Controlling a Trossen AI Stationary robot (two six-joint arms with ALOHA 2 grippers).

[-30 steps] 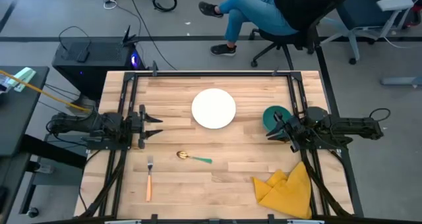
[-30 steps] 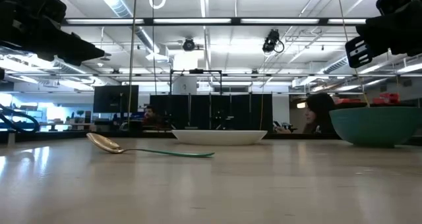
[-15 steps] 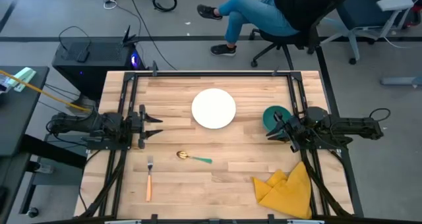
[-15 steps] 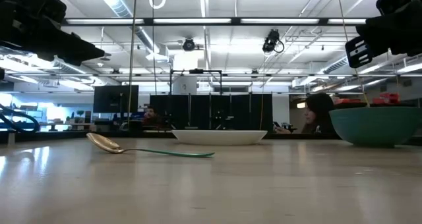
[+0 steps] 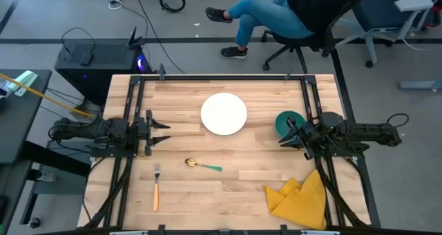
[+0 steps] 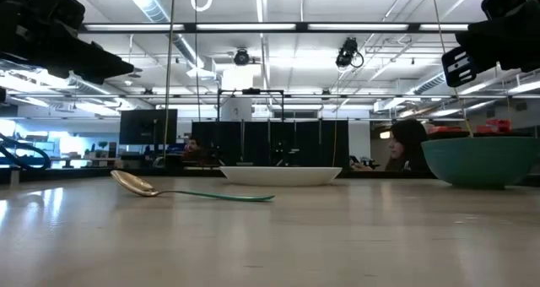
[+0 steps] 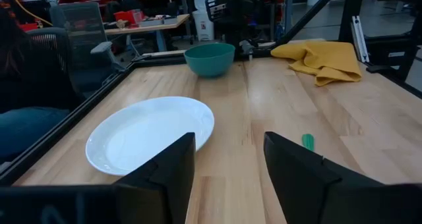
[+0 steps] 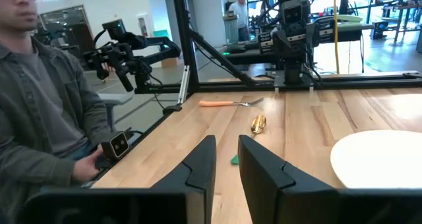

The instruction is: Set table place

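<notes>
Only the seated person in blue jeans and dark shoes (image 5: 257, 17) beyond the far edge of the light wooden plank table (image 5: 228, 186) changes, their raised foot shifting slightly to the left.

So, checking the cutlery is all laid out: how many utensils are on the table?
2. The fork lies near the table's front-left; the spoon lies front of the plate. None seem hidden.

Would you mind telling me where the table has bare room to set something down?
Bare table lies between the fork and the yellow cloth, below the spoon. It is also bare between the plate and the left gripper. The bowl is crowded by the right gripper.
</notes>
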